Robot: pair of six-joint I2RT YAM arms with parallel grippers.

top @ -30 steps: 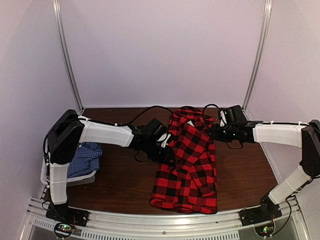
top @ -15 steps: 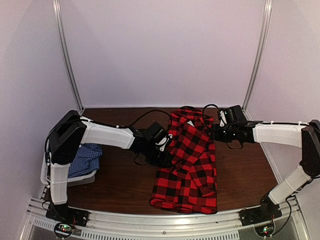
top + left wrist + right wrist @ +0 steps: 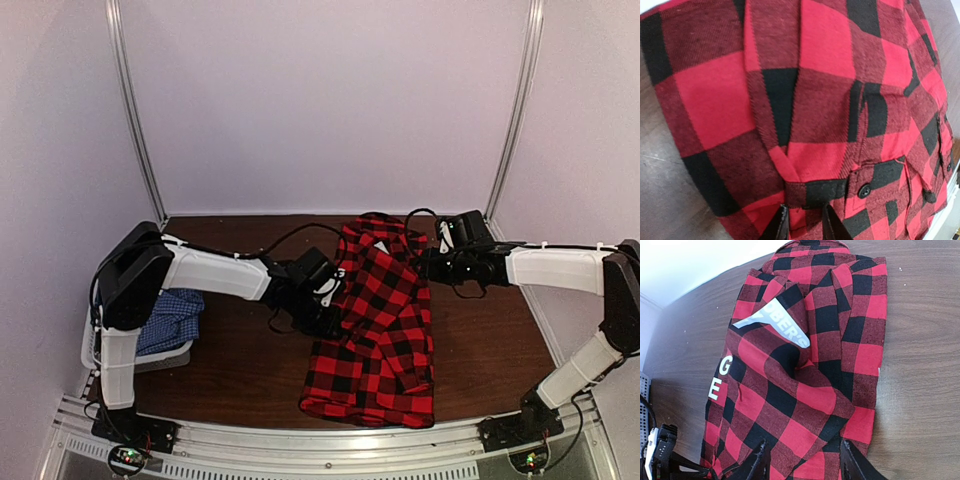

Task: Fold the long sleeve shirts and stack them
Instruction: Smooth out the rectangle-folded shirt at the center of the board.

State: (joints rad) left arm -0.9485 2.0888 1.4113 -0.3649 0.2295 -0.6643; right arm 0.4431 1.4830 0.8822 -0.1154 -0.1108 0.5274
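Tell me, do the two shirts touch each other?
Apart. The top view shows bare table between the plaid shirt and the blue shirt at the far left.

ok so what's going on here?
The left arm is on the red plaid shirt, which lies partly folded in the middle of the table. The left fingers sit narrowly either side of a fold at its left edge; whether they grip it yet is unclear. The right fingers hover open above the shirt's right edge near the collar. The blue check shirt sits bunched in the grey basket at the left, not handled.
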